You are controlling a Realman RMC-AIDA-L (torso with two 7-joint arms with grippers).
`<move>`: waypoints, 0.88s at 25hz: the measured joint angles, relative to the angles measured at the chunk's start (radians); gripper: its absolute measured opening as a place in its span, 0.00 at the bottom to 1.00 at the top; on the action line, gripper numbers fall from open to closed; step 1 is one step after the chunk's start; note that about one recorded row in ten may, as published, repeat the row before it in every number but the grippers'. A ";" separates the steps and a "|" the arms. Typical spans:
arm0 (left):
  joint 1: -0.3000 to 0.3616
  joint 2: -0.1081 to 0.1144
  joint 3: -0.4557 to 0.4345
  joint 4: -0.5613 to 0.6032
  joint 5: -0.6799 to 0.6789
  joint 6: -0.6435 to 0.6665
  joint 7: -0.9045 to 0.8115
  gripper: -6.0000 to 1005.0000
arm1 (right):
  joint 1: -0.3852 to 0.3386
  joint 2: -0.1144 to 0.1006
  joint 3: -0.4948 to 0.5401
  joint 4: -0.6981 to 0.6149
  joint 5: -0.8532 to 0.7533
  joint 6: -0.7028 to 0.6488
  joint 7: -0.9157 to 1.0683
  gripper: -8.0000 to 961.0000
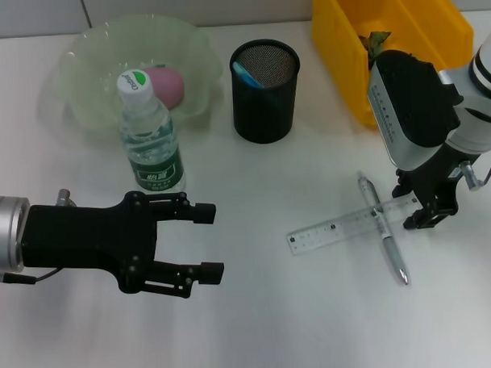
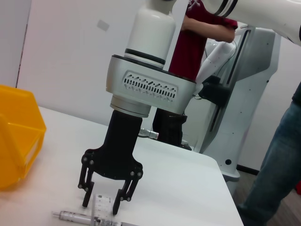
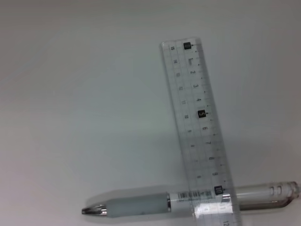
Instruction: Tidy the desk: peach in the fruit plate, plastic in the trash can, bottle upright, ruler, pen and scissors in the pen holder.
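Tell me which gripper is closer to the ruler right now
Right. The right gripper hangs open just over the ruler's end, to the right of where it crosses the pen. The left gripper sits open farther off, beside the bottle.

The tabletop point(image 1: 259, 329) is plain white. The fruit plate point(image 1: 80, 69) is translucent pale green, and the peach point(image 1: 168, 86) in it is pink. The bottle point(image 1: 151, 135) is clear, with a white cap printed in green and a dark green label. The pen holder point(image 1: 265, 90) is black mesh, with something light blue inside. The trash can point(image 1: 433, 16) is bright yellow. The ruler point(image 3: 200, 132) is clear with black numerals and markings. The pen point(image 3: 155, 205) has a pale grey grip, silver tip and clear barrel. Both grippers' fingers point(image 1: 207, 272) are black.
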 joint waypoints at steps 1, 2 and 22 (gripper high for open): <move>0.000 0.000 0.000 0.000 0.000 0.000 0.000 0.79 | 0.000 0.000 -0.001 0.000 0.000 0.000 -0.001 0.70; 0.000 0.000 0.000 0.000 0.000 0.000 0.000 0.79 | -0.001 0.000 -0.001 -0.002 0.000 -0.003 -0.002 0.70; -0.004 0.003 -0.025 0.010 -0.001 0.035 -0.001 0.78 | -0.267 -0.002 0.014 -0.592 0.045 -0.195 0.044 0.40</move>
